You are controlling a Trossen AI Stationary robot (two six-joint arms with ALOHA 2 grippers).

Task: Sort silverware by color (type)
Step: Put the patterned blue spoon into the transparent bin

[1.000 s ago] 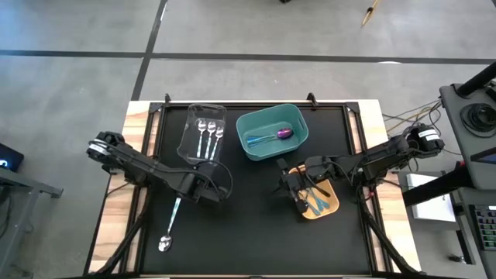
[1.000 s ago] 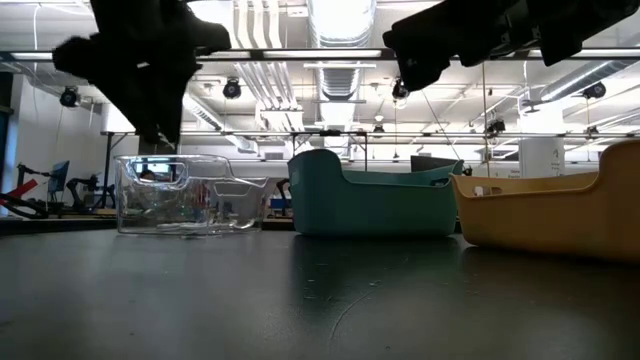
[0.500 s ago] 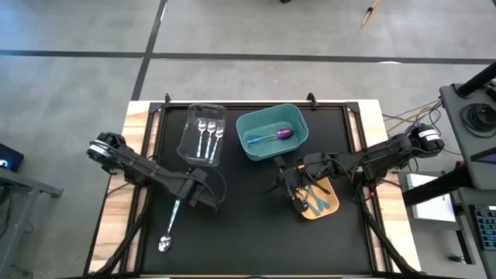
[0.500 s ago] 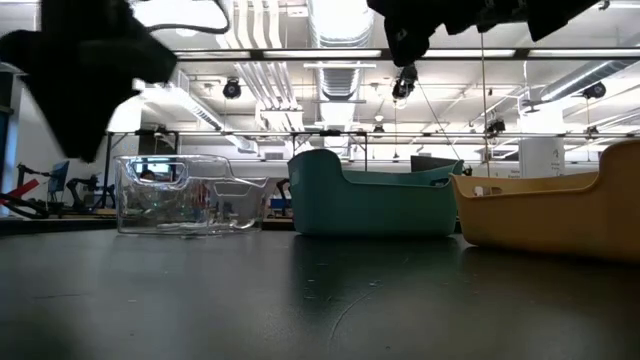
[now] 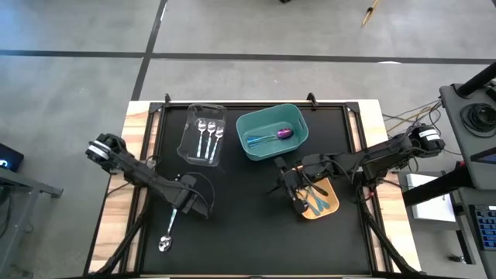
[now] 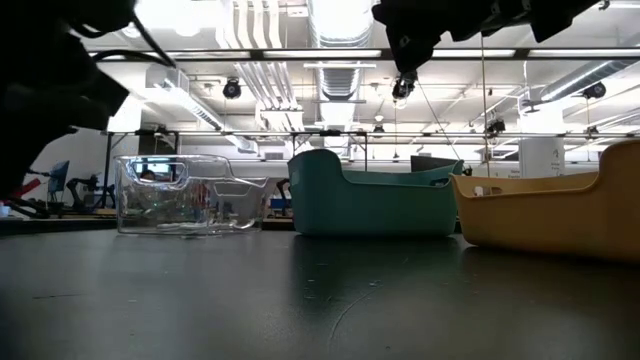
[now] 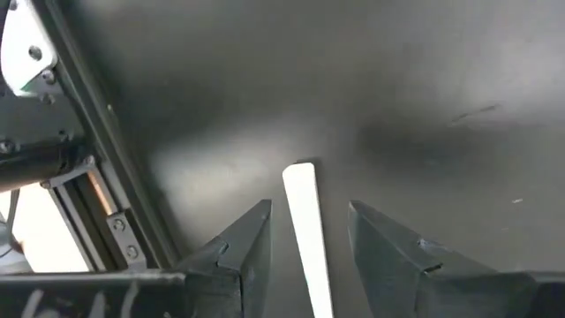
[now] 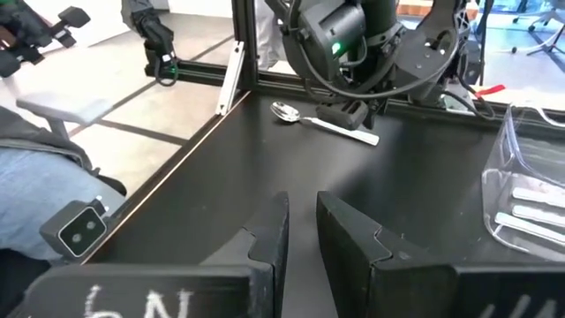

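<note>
Left pincer [image 5: 186, 203] open, straddling handle of shiny silver spoon [image 5: 168, 233] on black bench [image 5: 248, 225], apparently to grasp it. Right pincer [image 5: 285, 180] narrow, empty, waiting near orange bin [image 5: 332, 205].

The left arm [image 5: 143, 172] reaches in from the left edge of the table, slanting toward the front-left part of the black surface. Its left gripper [image 7: 305, 243] is angled down close to the tabletop, its two dark fingers [image 7: 238, 256] parted with a clear gap between them; from above the gripper [image 5: 184, 203] sits low over the mat, left of centre. The right arm [image 5: 380, 159] comes in from the right edge and stretches toward the table's middle, held well above the surface. Its right gripper [image 8: 300, 225] has its fingers [image 8: 269, 231] drawn near each other with only a narrow slot left, gripping nothing visible.
</note>
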